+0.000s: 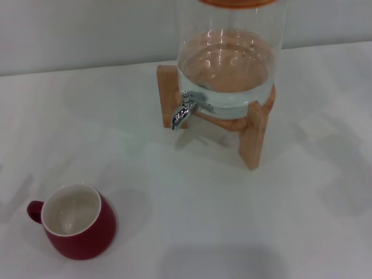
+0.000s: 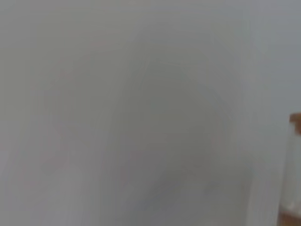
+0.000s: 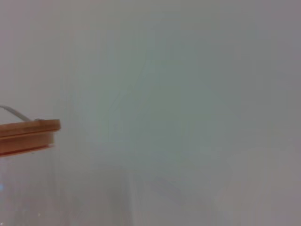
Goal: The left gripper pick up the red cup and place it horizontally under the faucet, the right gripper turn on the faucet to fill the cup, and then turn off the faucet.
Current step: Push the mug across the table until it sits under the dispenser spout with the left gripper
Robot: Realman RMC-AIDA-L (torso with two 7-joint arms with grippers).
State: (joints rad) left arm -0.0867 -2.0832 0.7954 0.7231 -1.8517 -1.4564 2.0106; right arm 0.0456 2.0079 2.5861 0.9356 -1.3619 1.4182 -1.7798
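Neither gripper is in view, so their state cannot be told. The red cup (image 1: 74, 222) stands upright, well apart from the faucet (image 1: 183, 111). The left gripper should descend squarely over its rim.

The cup (image 1: 74, 222) stands upright on the desk (image 1: 192, 209), near the front edge on the left, with its handle (image 1: 35, 210) pointing left. The dispenser (image 1: 229, 55) sits farther back and to the right, resting on a stand (image 1: 250, 131) on the desk. The faucet (image 1: 185, 109) juts from the dispenser's lower front left, its spout turned down over bare desk. The cup is well apart from the faucet, in front of it and to its left. A wall (image 1: 87, 29) rises behind the desk. The dispenser's lid (image 3: 28, 136) shows in the right wrist view.
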